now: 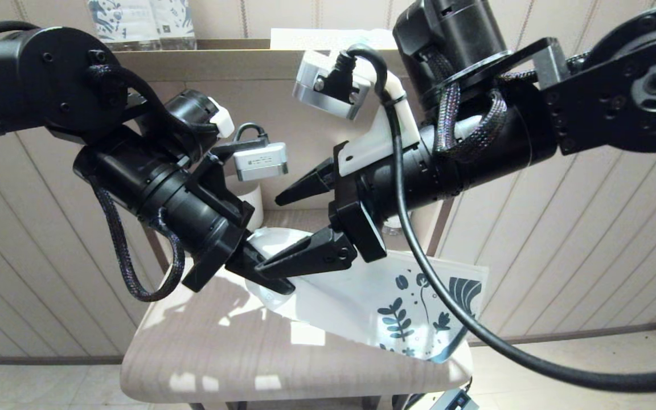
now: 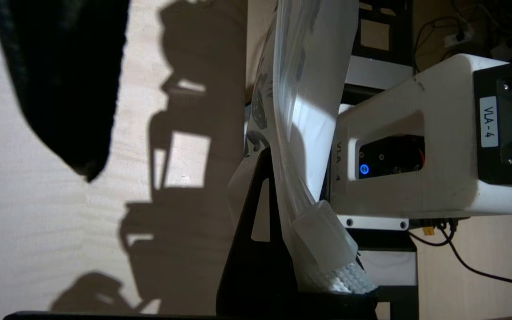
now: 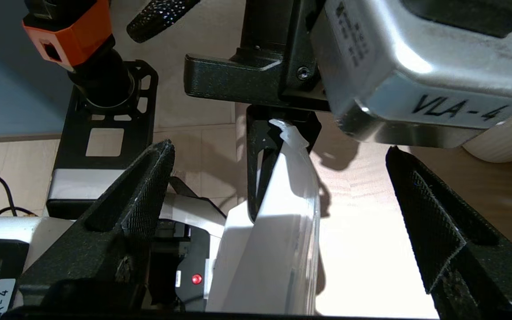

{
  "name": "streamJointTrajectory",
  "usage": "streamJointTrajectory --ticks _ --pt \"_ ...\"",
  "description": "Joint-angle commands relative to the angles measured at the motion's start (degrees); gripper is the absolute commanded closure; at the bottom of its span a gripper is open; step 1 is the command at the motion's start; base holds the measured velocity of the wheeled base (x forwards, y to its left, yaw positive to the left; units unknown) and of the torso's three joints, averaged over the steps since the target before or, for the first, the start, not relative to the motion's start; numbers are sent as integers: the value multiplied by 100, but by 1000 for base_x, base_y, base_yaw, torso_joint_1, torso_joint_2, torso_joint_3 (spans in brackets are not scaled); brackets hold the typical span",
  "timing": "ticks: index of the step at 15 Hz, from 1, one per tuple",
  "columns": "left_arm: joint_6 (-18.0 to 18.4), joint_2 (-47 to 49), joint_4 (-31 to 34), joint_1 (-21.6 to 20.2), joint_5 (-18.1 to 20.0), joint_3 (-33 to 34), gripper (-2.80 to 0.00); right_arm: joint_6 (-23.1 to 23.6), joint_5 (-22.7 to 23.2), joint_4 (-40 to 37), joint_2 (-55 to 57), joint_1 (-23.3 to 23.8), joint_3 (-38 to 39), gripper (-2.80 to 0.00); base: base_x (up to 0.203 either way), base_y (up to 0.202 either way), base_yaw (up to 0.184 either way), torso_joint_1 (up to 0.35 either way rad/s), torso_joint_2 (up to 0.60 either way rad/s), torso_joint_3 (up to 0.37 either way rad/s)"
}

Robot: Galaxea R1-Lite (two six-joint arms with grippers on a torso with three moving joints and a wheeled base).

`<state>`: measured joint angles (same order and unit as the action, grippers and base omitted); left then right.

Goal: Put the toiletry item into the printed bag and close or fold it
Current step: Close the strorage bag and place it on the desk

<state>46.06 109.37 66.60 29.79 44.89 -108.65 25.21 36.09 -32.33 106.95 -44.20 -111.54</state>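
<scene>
Nearest: pale wood-grain counter, bare on the near side of the printed bag. Bag's leaf-and-flower end rested on the counter and reached its edge. Plain end was lifted clear of the surface.

At that lifted plain end: left claw was clamped on the printed bag's top edge, with a finger on each side of the film in the right wrist view. Judged a holding grip, meant to keep the mouth raised and taut so the strip could be worked.

On the printed bag, by the left wrist view: the zip's clear slider was seen close to the pinched end, zip strip running along the bag toward the print. Closing step judged not yet done.

Just above the printed bag's plain end: right claw hung wide open and gripped nothing. One finger was over the bag and the other low beside the left claw. In the right wrist view the raised edge stood between the spread fingers, touching neither. Judged lined up to press or run along the zip strip against the left claw's hold. Risk judged: thin film slipping or creasing if pinched off the strip.

Beyond the printed bag: white ribbed cup stood on the counter's far side, partly hidden by the left arm.

Farthest: shelf on the wall, carrying blue-patterned bags.
</scene>
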Motion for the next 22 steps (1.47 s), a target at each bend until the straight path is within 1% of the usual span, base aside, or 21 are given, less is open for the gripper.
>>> streamJointTrajectory --ticks 1,3,6,9,13,16,18,21,22 --pt "26 36 29 0 46 -25 0 19 145 -10 70 39 -17 -280 0 0 0 0 0 0" --pt "26 40 29 0 56 -16 0 28 304 26 121 52 -51 -280 0 0 0 0 0 0" --pt "7 31 29 0 91 -43 0 20 365 218 133 70 -52 -280 0 0 0 0 0 0" --pt "0 14 29 0 56 53 0 19 637 205 203 127 -47 -280 0 0 0 0 0 0" --pt "0 45 20 0 55 72 0 19 675 210 247 182 -43 -280 0 0 0 0 0 0" --pt "0 101 -164 -26 63 106 0 28 742 227 265 237 -34 -280 0 0 0 0 0 0" --pt "0 92 -166 -54 74 98 0 28 742 218 265 264 -25 -280 0 0 0 0 0 0" --pt "-16 33 -165 -156 271 30 0 29 759 251 290 272 -9 -280 0 0 0 0 0 0" --pt "-18 23 -167 -174 269 19 0 28 751 262 309 272 1 -280 0 0 0 0 0 0"
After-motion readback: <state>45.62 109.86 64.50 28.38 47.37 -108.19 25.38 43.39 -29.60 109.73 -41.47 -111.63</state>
